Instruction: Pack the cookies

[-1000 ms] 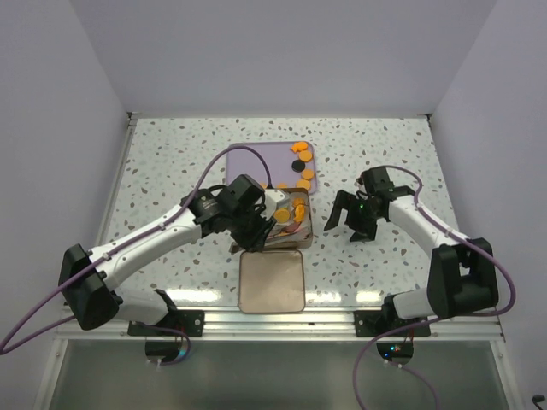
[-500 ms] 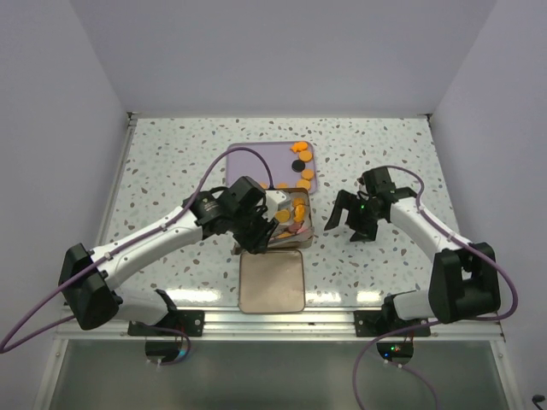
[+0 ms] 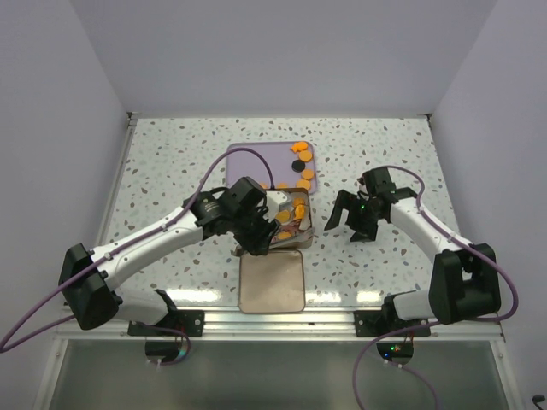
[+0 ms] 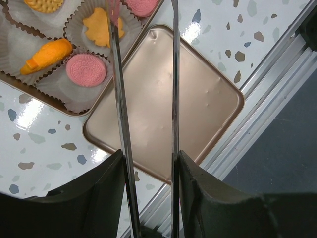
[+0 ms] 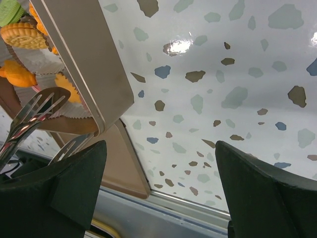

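Several orange cookies and one black one lie on the purple tray. The square metal tin holds paper cups with orange and pink cookies; a green one shows in the right wrist view. My left gripper is shut on metal tongs, whose blades reach over the tin's near edge with their tips cut off at the frame top. The tong ends show beside the tin. My right gripper is open and empty, right of the tin.
The tin's lid lies flat just in front of the tin, also in the right wrist view. The table's metal front rail runs just in front of the lid. Speckled tabletop lies under my right gripper.
My left gripper with the tongs has shifted slightly toward the near edge of the tin. The right arm has barely moved.
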Robot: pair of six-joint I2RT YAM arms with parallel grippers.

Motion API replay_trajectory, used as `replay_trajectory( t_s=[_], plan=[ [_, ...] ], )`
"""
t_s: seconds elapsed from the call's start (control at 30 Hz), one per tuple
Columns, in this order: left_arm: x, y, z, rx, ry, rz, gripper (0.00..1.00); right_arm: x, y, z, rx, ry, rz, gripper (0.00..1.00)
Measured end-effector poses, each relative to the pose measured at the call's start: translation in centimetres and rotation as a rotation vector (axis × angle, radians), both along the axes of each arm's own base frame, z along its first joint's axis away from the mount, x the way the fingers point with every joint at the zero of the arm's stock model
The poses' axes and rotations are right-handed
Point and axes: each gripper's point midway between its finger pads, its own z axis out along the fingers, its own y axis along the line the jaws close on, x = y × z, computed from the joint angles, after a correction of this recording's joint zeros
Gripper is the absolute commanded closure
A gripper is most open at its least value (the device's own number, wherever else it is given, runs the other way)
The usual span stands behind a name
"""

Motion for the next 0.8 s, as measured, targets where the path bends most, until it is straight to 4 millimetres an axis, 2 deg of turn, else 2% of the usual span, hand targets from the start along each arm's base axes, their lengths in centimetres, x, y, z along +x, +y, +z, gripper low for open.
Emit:
replay_trajectory(
  t_s=[0.13, 0.27, 0.4, 0.47, 0.63, 0.73, 0.8],
  plan=[
    [0.1, -0.1, 0.4, -0.010, -0.003, 0.009, 0.51, 0.0, 0.0, 0.1, 0.001, -0.004, 0.000, 0.06],
    [0.7, -0.4, 2.4, -0.064, -0.036, 0.033, 0.51, 0.0, 0.0, 0.1, 0.000, -0.004, 0.001, 0.06],
    [3.1, 0.3, 5.0, -0.122, -0.102, 0.114, 0.51, 0.0, 0.0, 0.1, 0.000, -0.003, 0.002, 0.06],
    [5.2, 1.9, 5.7, -0.127, -0.139, 0.201, 0.51, 0.0, 0.0, 0.1, -0.001, -0.003, 0.004, 0.06],
    [10.4, 8.1, 5.8, -0.041, -0.232, 0.469, 0.52, 0.0, -0.1, 0.1, -0.004, -0.007, 0.011, 0.06],
    [12.5, 11.7, 4.9, 0.013, -0.262, 0.620, 0.51, 0.0, -0.1, 0.0, -0.005, -0.009, 0.015, 0.06],
    [13.0, 13.7, 3.4, 0.052, -0.255, 0.707, 0.50, 0.0, -0.1, 0.0, -0.006, -0.009, 0.017, 0.06]
  ],
)
